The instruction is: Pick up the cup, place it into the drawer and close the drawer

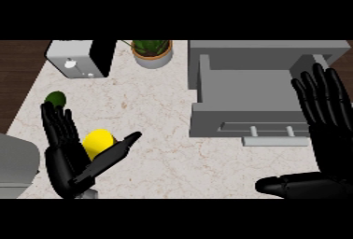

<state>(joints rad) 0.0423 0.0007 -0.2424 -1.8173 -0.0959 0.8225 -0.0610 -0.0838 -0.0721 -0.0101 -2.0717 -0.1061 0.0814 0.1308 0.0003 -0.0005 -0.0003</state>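
The left robot hand is spread open, fingers straight. The yellow cup sits on the worktop right in the gap between its thumb and fingers, not yet held. I cannot tell which way the cup points or if it stands up. The right robot hand is open too, well apart from the cup. Farther back, to the right, the grey drawer is pulled open.

a pale marbled bench carries a toaster at its far left corner, a potted plant along the far edge, an open grey drawer at right, and a yellow cup and dark green avocado near the left edge.
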